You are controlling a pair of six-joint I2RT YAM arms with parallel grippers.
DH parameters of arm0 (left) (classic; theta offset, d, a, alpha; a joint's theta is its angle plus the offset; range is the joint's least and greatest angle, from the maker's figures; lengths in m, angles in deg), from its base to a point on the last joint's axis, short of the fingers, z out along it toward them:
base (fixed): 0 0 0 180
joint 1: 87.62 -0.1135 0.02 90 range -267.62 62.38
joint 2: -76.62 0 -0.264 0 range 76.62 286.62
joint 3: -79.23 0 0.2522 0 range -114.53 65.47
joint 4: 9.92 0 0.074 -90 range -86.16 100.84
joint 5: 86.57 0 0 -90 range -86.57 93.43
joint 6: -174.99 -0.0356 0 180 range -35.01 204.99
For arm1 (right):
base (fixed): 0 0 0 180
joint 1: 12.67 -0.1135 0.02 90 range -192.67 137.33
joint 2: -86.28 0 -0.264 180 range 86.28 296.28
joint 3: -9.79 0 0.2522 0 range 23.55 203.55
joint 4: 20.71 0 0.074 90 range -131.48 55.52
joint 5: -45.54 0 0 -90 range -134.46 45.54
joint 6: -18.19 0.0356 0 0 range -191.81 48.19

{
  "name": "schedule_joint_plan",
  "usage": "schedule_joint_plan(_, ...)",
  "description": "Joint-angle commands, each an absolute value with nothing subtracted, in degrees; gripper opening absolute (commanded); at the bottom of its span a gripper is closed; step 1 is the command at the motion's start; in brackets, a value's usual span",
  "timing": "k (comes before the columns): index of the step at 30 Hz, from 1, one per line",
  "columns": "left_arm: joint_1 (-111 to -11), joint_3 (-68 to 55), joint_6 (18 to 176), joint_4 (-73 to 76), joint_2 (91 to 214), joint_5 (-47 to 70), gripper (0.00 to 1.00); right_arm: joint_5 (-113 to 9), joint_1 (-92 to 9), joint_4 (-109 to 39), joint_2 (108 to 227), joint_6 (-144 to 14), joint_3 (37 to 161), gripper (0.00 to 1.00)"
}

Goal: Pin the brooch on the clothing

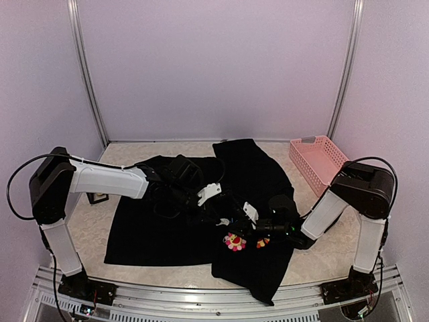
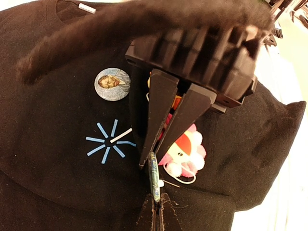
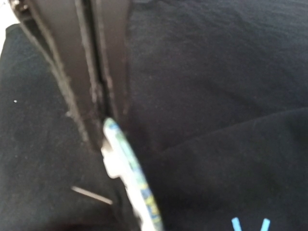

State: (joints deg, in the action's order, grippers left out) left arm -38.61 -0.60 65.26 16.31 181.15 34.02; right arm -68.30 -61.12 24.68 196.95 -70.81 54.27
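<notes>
Brooch (image 2: 154, 179) first: it's a small round button-type pin with a blue-green printed face. It's turned edge-on just above the chest of the big black short-sleeved shirt (image 2: 57, 159), between the light-blue star mark (image 2: 109, 141) and the pink flower badge (image 2: 192, 154).

My read is that the step is working the pin open or into the cloth. I'd hold the disc steady with one tool and move the other slowly, catching only a little fabric (a rushed twist could pop it loose).

Left tool (image 2: 156, 207) is pinched together on the brooch's upper edge. Right tool (image 2: 150, 162) reaches in low from the side, fingers together on the lower edge.

A round portrait badge (image 2: 112, 84) sits nearer the collar, and the shirt is spread over the pale counter (image 1: 87, 228).
</notes>
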Motion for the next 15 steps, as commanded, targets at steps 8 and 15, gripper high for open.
schedule_joint_plan(8, -38.64, 0.09, 65.41, 14.97, 177.35, 36.73, 0.0, -64.95, -59.78, 13.07, 194.83, -73.86, 54.91, 0.03)
schedule_joint_plan(15, -38.75, 0.67, 66.18, 14.28, 177.35, 36.97, 0.0, -74.63, -59.55, 24.25, 190.25, -73.61, 51.61, 0.38)
